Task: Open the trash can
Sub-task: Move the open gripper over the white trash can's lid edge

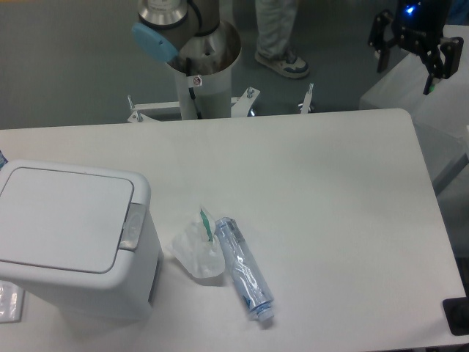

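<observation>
1. Trash can [69,238]: white boxy bin w/ rounded corners, at the table's near-left corner. Flat lid lies shut, flush w/ the rim. Grey push latch [133,224] sits on the lid's right edge, facing the table centre.
2. Gripper [415,62]: black two-finger unit, top right of view, beyond the table's far-right corner, over the floor and a pale box-like surface. Fingers stand spread apart, nothing between them. Blue light shows on the body above the fingers. Well apart from the bin.
3. Arm base [201,62]: white pedestal behind the table's far edge, left of centre; silver joint w/ light-blue cap above it.
4. Table [322,205]: white top, rounded corners.
5. Items near the bin, right side:
   a. Crumpled clear/white plastic wrapper [196,253] w/ a green strip, just beside the bin's right wall.
   b. Clear plastic bottle [243,268] lying on its side, cap end toward the near edge, touching or nearly touching the wrapper.
6. Small clear packet [9,301] at the bin's near-left foot, partly cut off by the frame.
7. Nothing rests on the lid or the latch.
8. Background: a person's legs and shoe [282,62] on the grey floor behind the table.
</observation>
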### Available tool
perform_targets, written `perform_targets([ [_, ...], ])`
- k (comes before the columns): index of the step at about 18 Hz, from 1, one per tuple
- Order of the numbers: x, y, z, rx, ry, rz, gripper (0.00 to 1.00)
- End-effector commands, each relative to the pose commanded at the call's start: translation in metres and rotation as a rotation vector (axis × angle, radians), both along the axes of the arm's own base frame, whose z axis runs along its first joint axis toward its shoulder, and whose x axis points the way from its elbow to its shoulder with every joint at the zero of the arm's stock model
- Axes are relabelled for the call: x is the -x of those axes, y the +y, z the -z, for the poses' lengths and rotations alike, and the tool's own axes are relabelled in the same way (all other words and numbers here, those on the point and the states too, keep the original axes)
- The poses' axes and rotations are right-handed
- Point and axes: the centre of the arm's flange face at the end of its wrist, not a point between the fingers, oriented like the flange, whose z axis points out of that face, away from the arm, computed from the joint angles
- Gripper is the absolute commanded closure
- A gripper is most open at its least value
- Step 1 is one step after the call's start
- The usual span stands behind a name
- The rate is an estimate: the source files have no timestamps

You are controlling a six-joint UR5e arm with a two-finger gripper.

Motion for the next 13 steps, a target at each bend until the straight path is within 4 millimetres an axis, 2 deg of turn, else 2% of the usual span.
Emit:
perform_targets([
  [3,-0.001,0.003,-0.003,-0.004,0.006,-0.013,0.0],
  [5,-0.004,0.024,0.003,-0.027,-0.026,-0.116,0.0],
  [10,-0.019,0.106,0.012,-0.126,-0.081,-0.406,0.0],
  [11,-0.024,0.134,0.016,-0.17,-0.079,-0.483,0.0],
  [13,-0.037,0.166,0.018,-0.236,-0.089,-0.589,0.0],
])
